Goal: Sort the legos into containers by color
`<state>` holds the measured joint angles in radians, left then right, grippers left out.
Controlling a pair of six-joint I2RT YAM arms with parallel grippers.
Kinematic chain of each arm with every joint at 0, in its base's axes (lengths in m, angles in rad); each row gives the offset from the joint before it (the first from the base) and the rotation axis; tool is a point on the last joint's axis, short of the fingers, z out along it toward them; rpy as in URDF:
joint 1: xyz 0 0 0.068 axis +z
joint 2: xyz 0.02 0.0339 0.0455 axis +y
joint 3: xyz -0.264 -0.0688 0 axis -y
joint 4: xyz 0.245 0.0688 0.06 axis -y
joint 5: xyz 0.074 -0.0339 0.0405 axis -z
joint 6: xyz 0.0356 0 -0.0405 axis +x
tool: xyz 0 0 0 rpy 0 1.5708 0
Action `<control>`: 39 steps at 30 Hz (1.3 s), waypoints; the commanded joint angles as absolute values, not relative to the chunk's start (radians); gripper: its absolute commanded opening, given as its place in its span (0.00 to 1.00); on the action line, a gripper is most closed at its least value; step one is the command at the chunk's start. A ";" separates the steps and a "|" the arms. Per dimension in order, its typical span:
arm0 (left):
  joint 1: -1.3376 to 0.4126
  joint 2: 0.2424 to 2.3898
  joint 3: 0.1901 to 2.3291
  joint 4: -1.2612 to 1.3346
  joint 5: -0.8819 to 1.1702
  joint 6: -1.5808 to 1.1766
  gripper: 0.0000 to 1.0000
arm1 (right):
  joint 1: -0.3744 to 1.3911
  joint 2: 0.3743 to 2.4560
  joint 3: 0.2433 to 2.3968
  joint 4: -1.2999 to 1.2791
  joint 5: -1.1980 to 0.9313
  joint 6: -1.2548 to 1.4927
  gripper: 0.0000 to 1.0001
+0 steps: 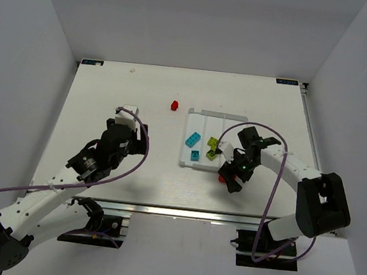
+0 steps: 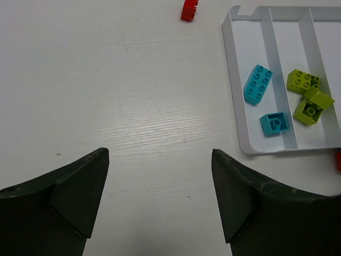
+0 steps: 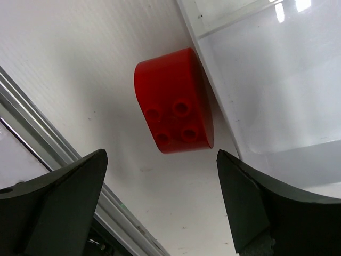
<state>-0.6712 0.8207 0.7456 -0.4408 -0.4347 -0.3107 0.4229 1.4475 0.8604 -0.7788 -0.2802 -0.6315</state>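
The white tray (image 1: 207, 114) has three long compartments. Two cyan bricks (image 1: 192, 138) lie in its left compartment and two lime bricks (image 1: 214, 143) in the middle one; the right one holds nothing that I can see. One red brick (image 1: 174, 104) lies on the table left of the tray. A second red brick (image 3: 175, 109) lies against the tray's near outer wall (image 3: 213, 85). My right gripper (image 3: 161, 165) is open just short of it, not touching it. My left gripper (image 2: 160, 154) is open and empty over bare table, left of the tray (image 2: 234, 80).
The table's near metal rail (image 3: 48, 133) runs close behind the right gripper. White walls stand around the table on three sides. The left wrist view shows the cyan bricks (image 2: 258, 84), the lime bricks (image 2: 303, 81) and the far red brick (image 2: 189, 9).
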 commanded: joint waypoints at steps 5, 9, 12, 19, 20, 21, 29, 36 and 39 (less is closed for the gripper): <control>-0.670 0.815 0.739 -0.431 -0.436 -0.301 0.87 | 0.425 1.480 0.859 -0.649 -0.253 -0.623 0.89; -0.670 0.818 0.739 -0.431 -0.436 -0.301 0.87 | 0.428 1.473 0.847 -0.606 -0.253 -0.626 0.88; -0.670 0.818 0.739 -0.431 -0.436 -0.302 0.87 | 0.428 1.468 0.835 -0.577 -0.270 -0.629 0.86; -0.670 0.821 0.739 -0.433 -0.436 -0.301 0.87 | 0.443 1.462 0.818 -0.558 -0.295 -0.649 0.77; -0.670 0.821 0.739 -0.431 -0.436 -0.301 0.87 | 0.445 1.459 0.810 -0.552 -0.293 -0.655 0.75; -0.670 0.821 0.739 -0.431 -0.437 -0.301 0.87 | 0.446 1.454 0.808 -0.551 -0.293 -0.660 0.73; -0.670 0.824 0.741 -0.433 -0.434 -0.301 0.87 | 0.474 1.396 0.778 -0.531 -0.310 -0.703 0.58; -0.670 0.801 0.724 -0.388 -0.312 -0.278 0.87 | 0.480 1.359 0.787 -0.575 -0.382 -0.749 0.24; -0.670 0.778 0.710 -0.355 -0.221 -0.267 0.87 | 0.483 1.338 0.799 -0.603 -0.422 -0.759 0.13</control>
<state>-0.6712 0.8112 0.7258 -0.4076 -0.3401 -0.2886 0.4778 1.3769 0.7860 -0.5694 -0.3515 -0.7258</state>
